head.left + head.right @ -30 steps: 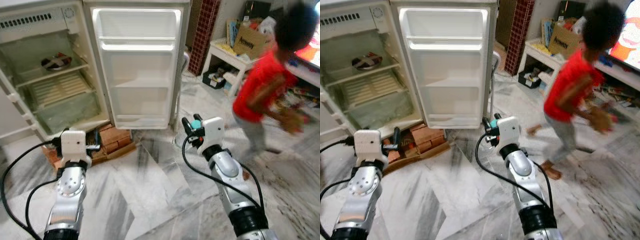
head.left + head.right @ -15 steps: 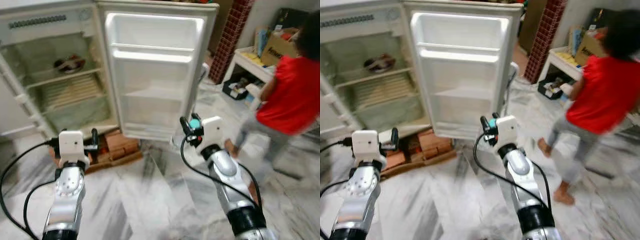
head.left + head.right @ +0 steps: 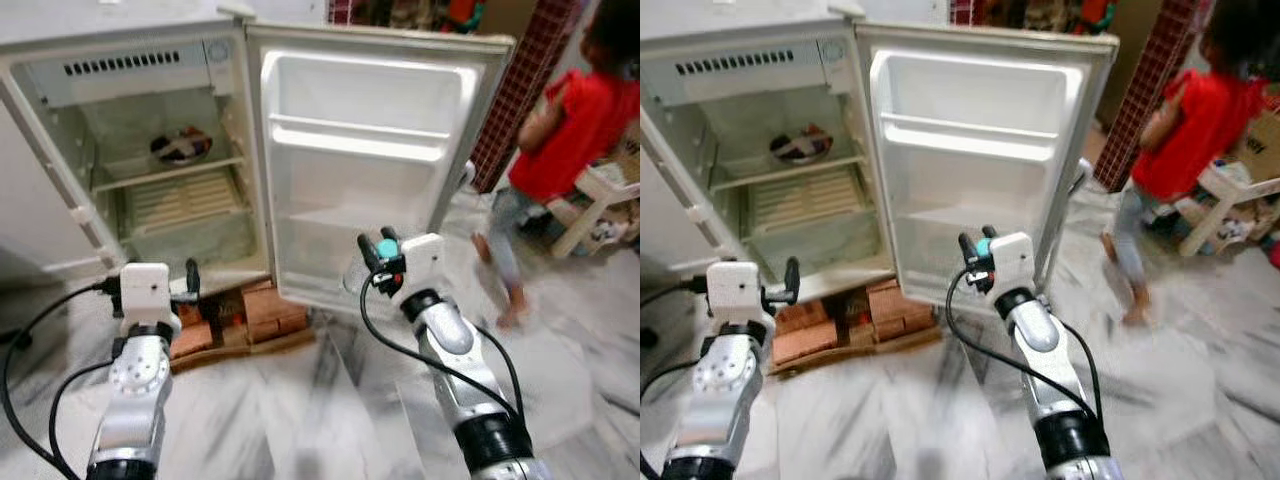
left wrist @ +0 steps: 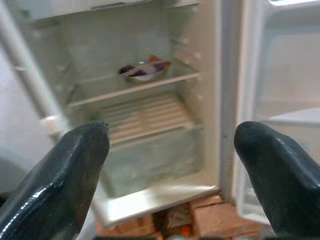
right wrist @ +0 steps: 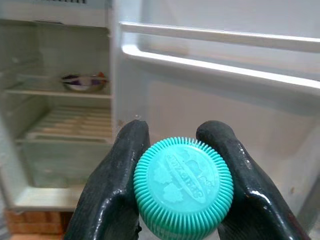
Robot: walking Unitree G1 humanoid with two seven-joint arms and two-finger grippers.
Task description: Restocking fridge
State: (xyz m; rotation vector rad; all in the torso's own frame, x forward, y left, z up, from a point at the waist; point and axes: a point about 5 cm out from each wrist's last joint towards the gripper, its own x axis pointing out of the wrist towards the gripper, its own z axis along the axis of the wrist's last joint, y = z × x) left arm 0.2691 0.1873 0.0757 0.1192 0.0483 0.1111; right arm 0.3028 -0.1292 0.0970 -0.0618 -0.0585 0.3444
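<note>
The small white fridge stands open ahead, its door swung wide with bare door shelves. A bowl sits on the upper shelf; the wire shelf below it is bare. My right gripper is shut on a bottle with a ribbed teal cap, held up in front of the door's lower half, cap toward me. My left gripper is open and holds nothing. It faces the fridge's lower compartment from low on the left.
Red bricks prop up the fridge's base on the marble floor. A person in a red shirt walks at the right, near a white table and a red tiled pillar.
The view has swung left and now faces the fridge more squarely. The person has walked toward the red tiled pillar. Both grippers have swung round with the view, the right still holding the bottle.
</note>
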